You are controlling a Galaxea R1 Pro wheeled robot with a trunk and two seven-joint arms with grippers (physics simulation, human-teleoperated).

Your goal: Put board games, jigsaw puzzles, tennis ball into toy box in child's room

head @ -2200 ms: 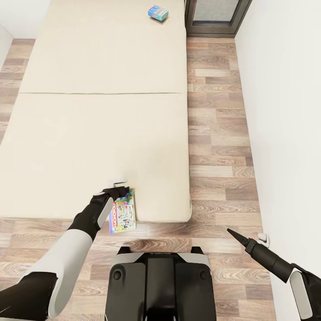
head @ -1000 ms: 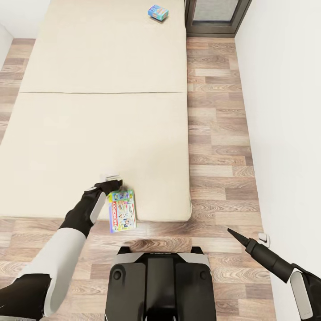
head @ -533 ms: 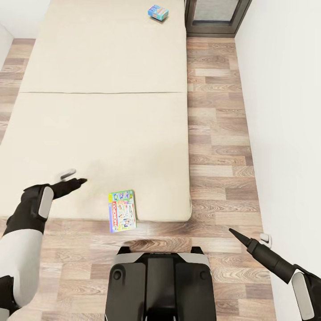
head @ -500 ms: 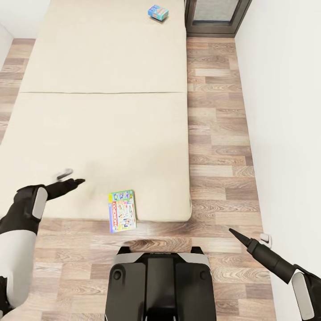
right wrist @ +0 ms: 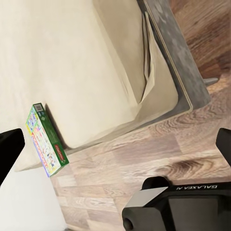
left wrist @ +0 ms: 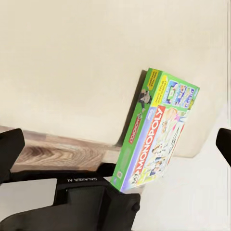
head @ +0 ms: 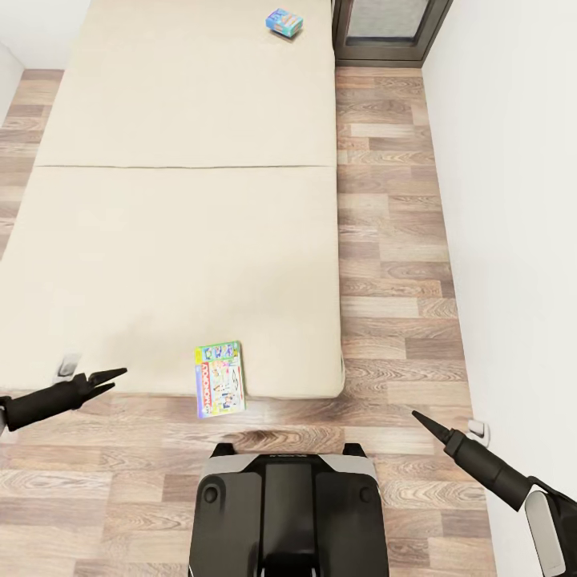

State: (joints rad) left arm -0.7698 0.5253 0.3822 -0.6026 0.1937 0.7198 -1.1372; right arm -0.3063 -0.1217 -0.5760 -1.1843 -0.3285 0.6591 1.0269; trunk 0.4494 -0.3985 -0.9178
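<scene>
Where it gripped before, left tool (head: 90, 373) now spread, clear of Monopoly box (head: 219, 379) overhanging bed (head: 184, 200).

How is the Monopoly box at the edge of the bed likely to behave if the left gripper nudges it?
The Monopoly box overhangs the bed edge, so a nudge may tip it floorward. It looks flat and rigid, so it probably slides rather than rolls. The open left gripper hangs beside it.

Black arms, white forearm shells

Matt cream cloth bed (head: 184, 232), grained wood-plank floor (head: 393, 240), glossy printed cardboard board game (head: 219, 379).
</scene>
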